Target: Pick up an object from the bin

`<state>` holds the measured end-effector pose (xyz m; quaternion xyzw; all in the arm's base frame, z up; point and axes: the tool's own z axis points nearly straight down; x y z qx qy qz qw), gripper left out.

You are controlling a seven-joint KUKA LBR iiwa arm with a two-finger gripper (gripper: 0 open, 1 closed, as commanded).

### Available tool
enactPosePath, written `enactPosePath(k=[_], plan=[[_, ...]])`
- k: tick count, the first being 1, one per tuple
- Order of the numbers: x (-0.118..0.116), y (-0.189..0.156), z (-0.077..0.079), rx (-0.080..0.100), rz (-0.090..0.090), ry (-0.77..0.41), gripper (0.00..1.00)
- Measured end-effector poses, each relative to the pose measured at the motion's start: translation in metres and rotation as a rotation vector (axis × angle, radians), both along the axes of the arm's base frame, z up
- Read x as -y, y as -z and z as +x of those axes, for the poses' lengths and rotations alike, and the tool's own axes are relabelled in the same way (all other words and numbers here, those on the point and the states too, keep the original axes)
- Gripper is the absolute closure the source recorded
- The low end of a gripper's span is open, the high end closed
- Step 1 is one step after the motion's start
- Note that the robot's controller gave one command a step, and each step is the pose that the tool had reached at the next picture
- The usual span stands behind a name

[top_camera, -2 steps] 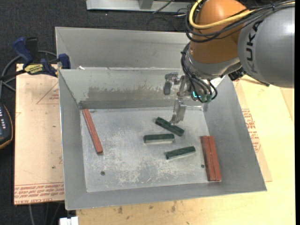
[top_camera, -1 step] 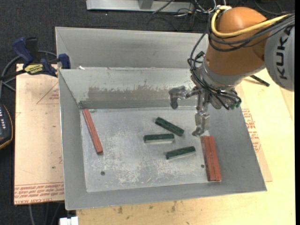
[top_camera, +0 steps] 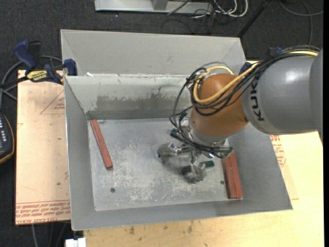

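My gripper (top_camera: 186, 162) hangs low over the bin floor, right of the middle, its grey metal body showing below the arm's wrist. A red-brown flat bar (top_camera: 232, 175) lies just to its right along the bin's right wall, close to the gripper but apart from it. A small dark green piece (top_camera: 208, 164) shows between the gripper and that bar; whether it is a loose thing I cannot tell. Nothing is visibly held.
A second red-brown bar (top_camera: 101, 143) lies at the left of the floor, slanting along the left wall. The arm reaches in from the right and covers the bin's right rear part. The sloped walls close in on all sides.
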<state>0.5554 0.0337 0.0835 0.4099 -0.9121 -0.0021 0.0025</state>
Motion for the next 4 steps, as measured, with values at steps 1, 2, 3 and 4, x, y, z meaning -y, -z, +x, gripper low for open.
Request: enactPosePath(k=[1, 2, 3, 4], plan=[[0.055, 0.01, 0.034, 0.014, 0.0, 0.032, 0.0], [0.052, 0.009, 0.033, 0.011, 0.0, 0.026, 1.0], [0.048, -0.11, 0.046, 0.019, 0.0, 0.007, 1.0], [0.061, -0.17, 0.048, 0.018, -0.001, -0.04, 1.0]])
